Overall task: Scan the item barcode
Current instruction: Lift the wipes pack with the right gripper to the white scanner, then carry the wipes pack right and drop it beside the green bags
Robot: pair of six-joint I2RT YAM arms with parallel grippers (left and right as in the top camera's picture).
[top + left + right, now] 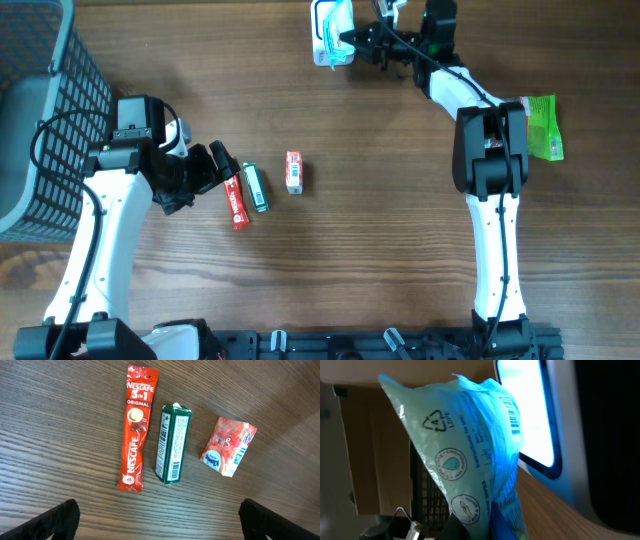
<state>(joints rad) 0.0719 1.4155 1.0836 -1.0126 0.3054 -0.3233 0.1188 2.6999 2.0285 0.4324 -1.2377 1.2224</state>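
Right end effector [352,42] clamped on wipes [337,38] by scanner [527,410], bench [380,250] far edge; left end effector [215,172] apart.

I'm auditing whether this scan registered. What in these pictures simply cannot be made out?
- Scanner window: right wrist view, cut off by the top edge and partly covered by the wipes packet; any scan confirmation is not visible.
- Right gripper fingers: right wrist view, hidden under the packet.
- Green packet: overhead, partly under the right arm, print too small.
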